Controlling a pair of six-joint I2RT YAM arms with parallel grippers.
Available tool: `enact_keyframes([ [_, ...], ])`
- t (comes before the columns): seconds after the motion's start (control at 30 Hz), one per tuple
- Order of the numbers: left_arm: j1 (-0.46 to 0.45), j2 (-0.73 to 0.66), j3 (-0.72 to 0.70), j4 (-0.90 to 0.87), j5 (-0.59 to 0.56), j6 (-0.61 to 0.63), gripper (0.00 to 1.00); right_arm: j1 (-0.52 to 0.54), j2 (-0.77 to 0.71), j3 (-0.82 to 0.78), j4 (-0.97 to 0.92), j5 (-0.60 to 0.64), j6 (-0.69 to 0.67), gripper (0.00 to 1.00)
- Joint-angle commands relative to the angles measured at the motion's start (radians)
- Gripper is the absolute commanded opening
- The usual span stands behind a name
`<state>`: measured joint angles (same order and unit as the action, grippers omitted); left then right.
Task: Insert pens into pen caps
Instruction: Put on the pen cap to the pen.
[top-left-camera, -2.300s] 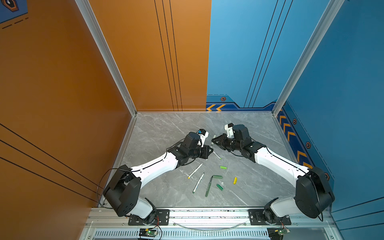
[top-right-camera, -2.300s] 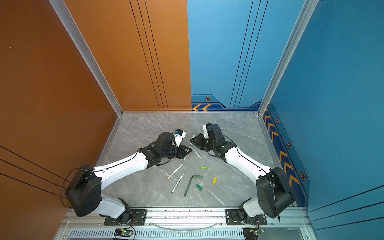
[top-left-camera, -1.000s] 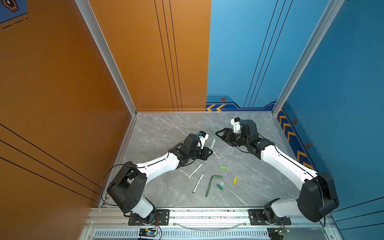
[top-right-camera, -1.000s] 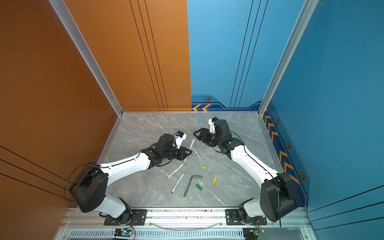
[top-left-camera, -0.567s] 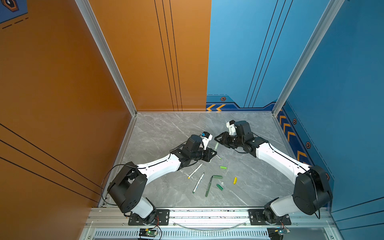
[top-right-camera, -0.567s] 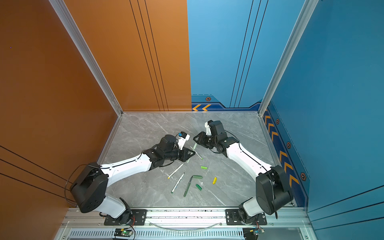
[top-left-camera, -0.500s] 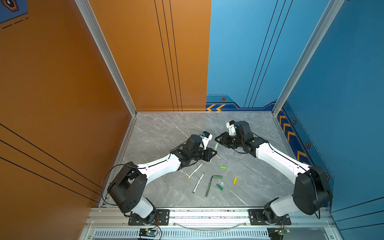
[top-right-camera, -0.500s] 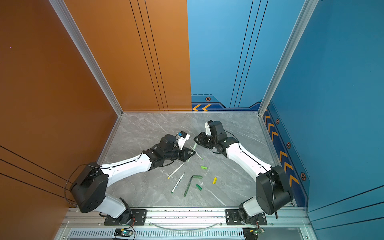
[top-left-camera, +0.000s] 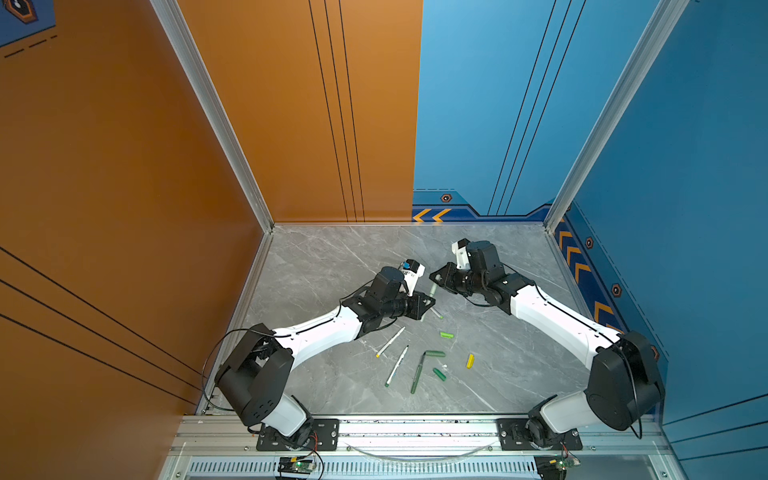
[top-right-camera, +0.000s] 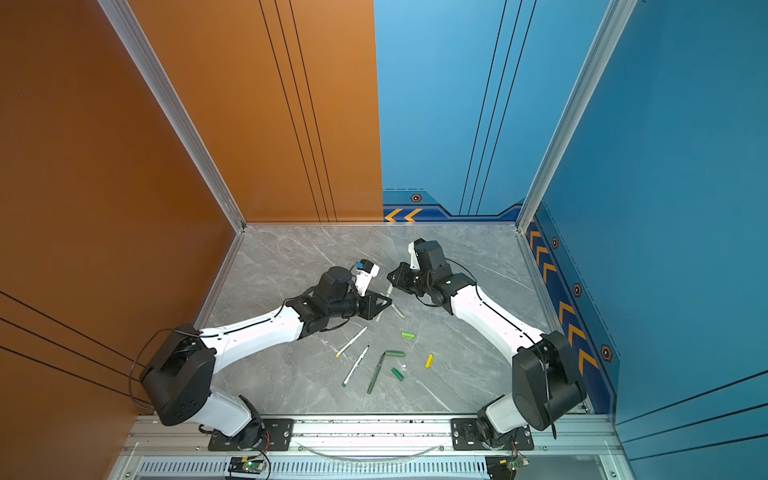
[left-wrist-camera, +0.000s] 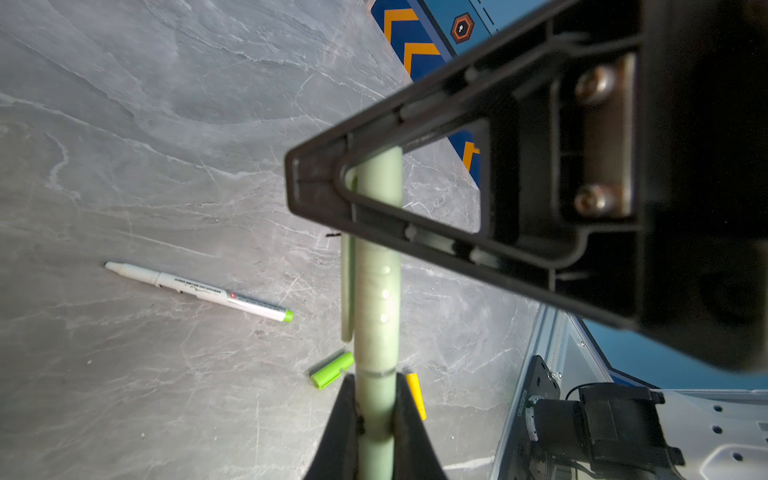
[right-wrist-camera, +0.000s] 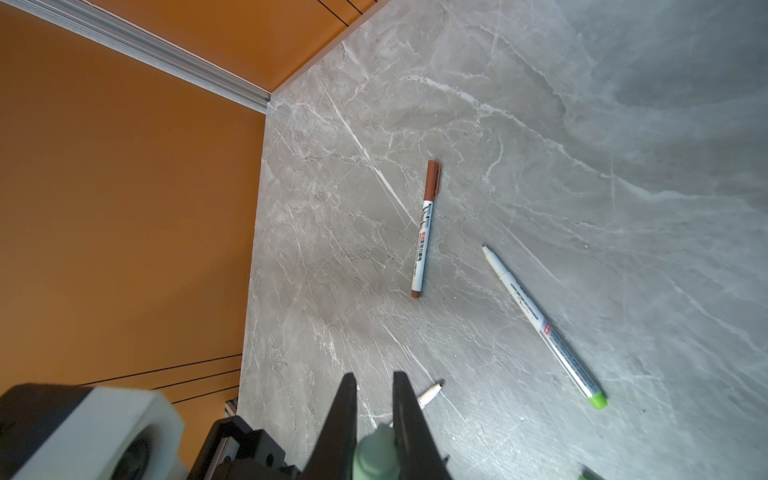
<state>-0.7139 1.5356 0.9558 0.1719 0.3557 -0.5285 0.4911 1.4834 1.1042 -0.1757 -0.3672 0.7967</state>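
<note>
Sage-green pen (left-wrist-camera: 376, 291), left fingers (left-wrist-camera: 340, 432) clamped on it, right fingers (right-wrist-camera: 345, 415) too

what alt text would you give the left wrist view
The left tool grips a pale green pen, and the right tool clamps its far end. Beyond, on the grey marble table, lie a white pen with a light green end, a bright green cap and a yellow cap.

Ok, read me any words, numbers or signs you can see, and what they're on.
No text reads clearly.
Brown-capped pen: barrel print, too small to read.
Light-green-ended pen: barrel print and red mark, blurred.
Blue wall strip: orange chevrons, no words.
Black mounting plate: white number, blurred.
</note>
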Motion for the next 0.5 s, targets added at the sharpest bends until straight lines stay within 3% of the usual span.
enact_keyframes([
  [0.0,0.029,-0.011,0.09,0.148,-0.061,0.008,0.0,0.053,0.008,-0.006,-0.078,-0.038,-0.013,0.0],
  [0.47,0.067,0.004,0.158,0.328,-0.179,0.131,0.0,0.178,0.043,-0.123,0.022,-0.036,0.095,0.0],
])
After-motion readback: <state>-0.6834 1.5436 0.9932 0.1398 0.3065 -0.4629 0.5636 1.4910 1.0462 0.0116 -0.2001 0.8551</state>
